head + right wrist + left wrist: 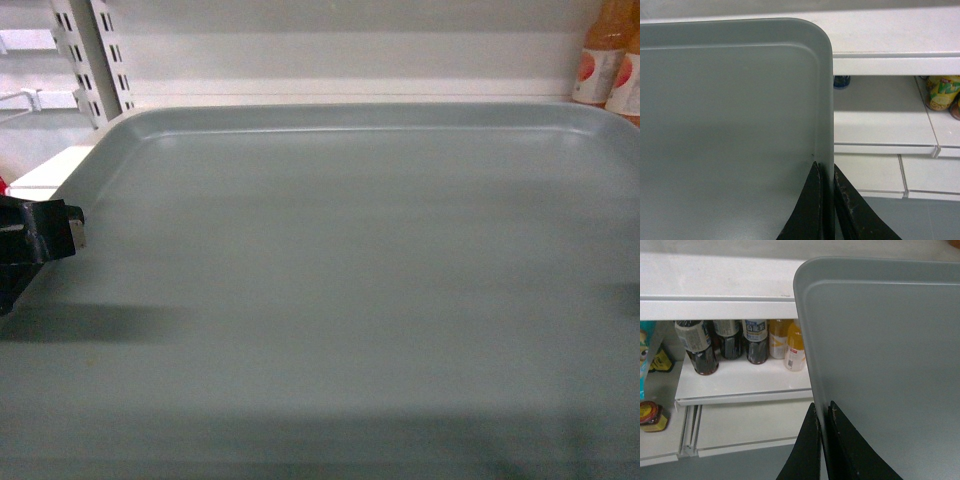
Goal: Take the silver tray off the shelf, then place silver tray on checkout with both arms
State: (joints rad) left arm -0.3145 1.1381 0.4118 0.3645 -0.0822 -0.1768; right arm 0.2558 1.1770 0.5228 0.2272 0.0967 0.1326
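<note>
The silver tray (340,280) fills almost the whole head view, flat and bare, with its far rim close to the white shelf (330,60). My left gripper (824,407) is shut on the tray's left rim (812,365), one finger on each side of the edge. It also shows as a black block at the tray's left edge (70,232) in the head view. My right gripper (826,167) is shut on the tray's right rim (827,110) in the same way. The checkout is out of view.
Shelf boards (715,285) run behind and below the tray. Drink bottles (755,340) stand in a row on a lower board, and a jar (651,416) sits at the far left. Two orange bottles (610,60) stand at the back right. Grey floor (920,220) lies below.
</note>
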